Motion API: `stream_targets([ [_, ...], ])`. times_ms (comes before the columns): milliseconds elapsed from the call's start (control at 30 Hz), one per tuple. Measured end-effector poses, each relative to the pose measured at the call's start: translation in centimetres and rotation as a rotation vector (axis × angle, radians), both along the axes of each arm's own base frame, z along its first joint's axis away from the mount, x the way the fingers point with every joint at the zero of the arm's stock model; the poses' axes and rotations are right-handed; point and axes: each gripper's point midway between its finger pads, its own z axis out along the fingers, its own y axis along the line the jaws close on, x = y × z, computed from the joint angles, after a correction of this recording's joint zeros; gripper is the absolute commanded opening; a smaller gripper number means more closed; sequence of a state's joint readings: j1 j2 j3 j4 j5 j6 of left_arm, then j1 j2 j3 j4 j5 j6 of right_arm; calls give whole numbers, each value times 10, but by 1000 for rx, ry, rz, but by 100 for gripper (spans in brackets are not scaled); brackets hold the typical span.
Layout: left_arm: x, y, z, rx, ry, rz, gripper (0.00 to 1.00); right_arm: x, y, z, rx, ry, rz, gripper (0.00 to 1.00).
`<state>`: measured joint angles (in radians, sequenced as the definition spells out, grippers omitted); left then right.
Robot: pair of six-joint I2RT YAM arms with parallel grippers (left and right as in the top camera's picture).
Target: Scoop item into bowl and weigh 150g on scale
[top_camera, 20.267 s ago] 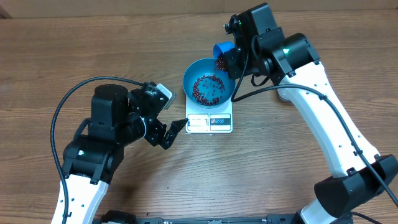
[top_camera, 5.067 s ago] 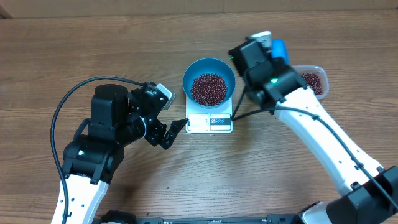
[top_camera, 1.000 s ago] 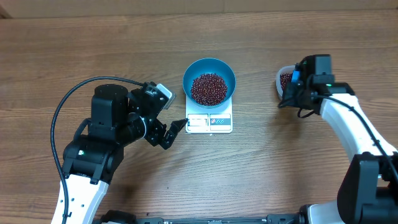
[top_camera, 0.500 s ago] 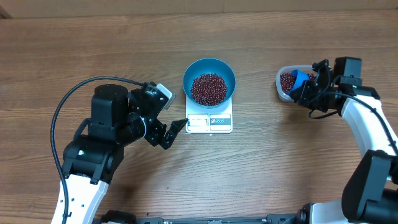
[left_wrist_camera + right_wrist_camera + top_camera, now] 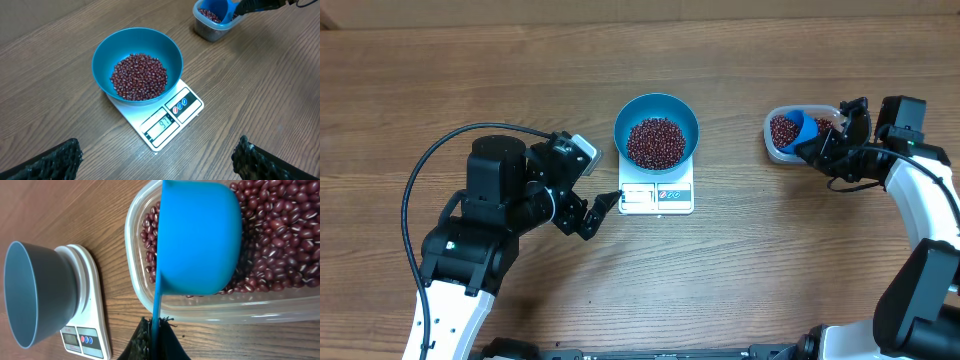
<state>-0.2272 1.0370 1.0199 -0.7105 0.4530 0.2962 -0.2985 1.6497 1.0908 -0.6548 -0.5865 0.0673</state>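
The blue bowl (image 5: pixel 631 110) stands on the white scale (image 5: pixel 657 197), holding a heap of red-brown beans (image 5: pixel 655 142). In the left wrist view the bowl (image 5: pixel 111 49), its beans (image 5: pixel 139 77) and the scale (image 5: pixel 175 116) lie ahead of my open left gripper (image 5: pixel 157 161), which touches nothing. My right gripper (image 5: pixel 825 148) is shut on the handle of a small blue scoop (image 5: pixel 803 127), whose cup is dipped into the clear tub (image 5: pixel 772 140) of beans. The right wrist view shows the scoop (image 5: pixel 200 235) tipped on its side in the tub's beans (image 5: pixel 280 240), gripper (image 5: pixel 157 332) at the handle's end.
The left arm rests left of the scale, its gripper (image 5: pixel 602 208) close to the scale's front left corner. The tub (image 5: pixel 210 307) sits on bare wood to the right of the scale (image 5: pixel 82 325) and bowl (image 5: pixel 40 295).
My right arm has swung right and drawn back, bringing the scoop's cup into the tub. The left arm, bowl and scale have not moved.
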Motion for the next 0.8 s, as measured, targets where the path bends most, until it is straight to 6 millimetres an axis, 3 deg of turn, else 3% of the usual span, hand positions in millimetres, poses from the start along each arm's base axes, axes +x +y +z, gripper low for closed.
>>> stream_targets([
  [400,0,0,0,0,0,0,99,-2,-26,8,55,-36,-53,4],
  [800,0,0,0,0,0,0,99,-5,-40,30,210,-129,-58,4],
])
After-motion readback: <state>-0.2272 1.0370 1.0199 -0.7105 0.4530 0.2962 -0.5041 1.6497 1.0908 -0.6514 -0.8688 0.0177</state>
